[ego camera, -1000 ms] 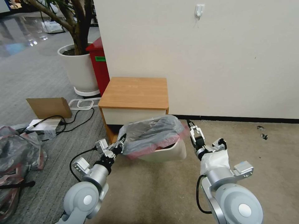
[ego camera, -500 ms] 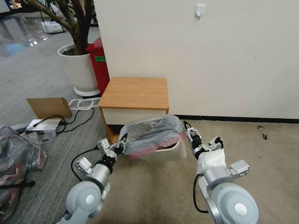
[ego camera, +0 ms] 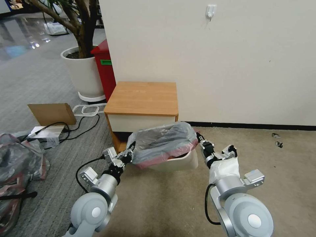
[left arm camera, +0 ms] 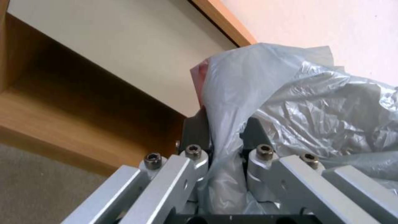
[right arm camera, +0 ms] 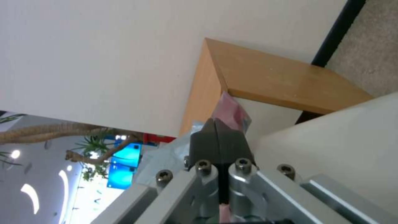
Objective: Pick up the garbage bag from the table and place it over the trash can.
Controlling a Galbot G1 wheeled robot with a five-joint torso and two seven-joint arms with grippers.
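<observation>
- From the head view, the garbage bag (ego camera: 163,141) is stretched over the mouth of the trash can (ego camera: 179,162), which stands on the bare tan floor just in front of the table (ego camera: 142,98); the bag's pink-red rim hangs down the can's near wall on the left side.
- The left gripper (ego camera: 127,154) is at the bag's left edge and the right gripper (ego camera: 199,140) at its right edge, one on each side of the can.
- The head view does not show how the fingers stand; the wrist views do.
- In the left wrist view, the left gripper (left arm camera: 223,130) has a fold of the bag (left arm camera: 290,102) running down between its dark fingers (left arm camera: 195,130), so it is pinching the plastic (the table's shelf niche (left arm camera: 83,102) lies behind).
- In the right wrist view, the right gripper (right arm camera: 217,140) has its fingers pressed together, with a small tuft of the bag's pink rim (right arm camera: 230,113) sticking out past the tips; the can's pale wall (right arm camera: 331,146) is just beside it and the table top (right arm camera: 282,81) beyond.
- Counted: one garbage bag on the can, one trash can, one table, two grippers.
- Far left on the floor lies a heap of grey-and-red plastic bags (ego camera: 18,158), well apart from the can.
</observation>
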